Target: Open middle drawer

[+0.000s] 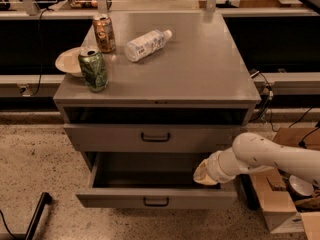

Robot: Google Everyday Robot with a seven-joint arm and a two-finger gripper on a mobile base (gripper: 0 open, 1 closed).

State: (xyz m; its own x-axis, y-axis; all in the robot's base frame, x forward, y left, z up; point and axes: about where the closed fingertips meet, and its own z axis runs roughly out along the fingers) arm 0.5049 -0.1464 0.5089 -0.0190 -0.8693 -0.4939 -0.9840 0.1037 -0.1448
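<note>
claw (202, 173): sat low, right of centre
green can (93, 70): upright, up and left of claw
brown can (104, 33): upright, farther up-left
bottle (146, 44): lay sideways, well above claw
bowl (67, 61): far up-left
cardboard box (277, 204): lower right of claw

We see the grey metal middle drawer (110, 199), with a low wide front and a small dark bar handle, standing open and level, well out from the cabinet beneath the taller top drawer. The robot's pale hand (202, 174) hangs over its right side, just behind the front.
</note>
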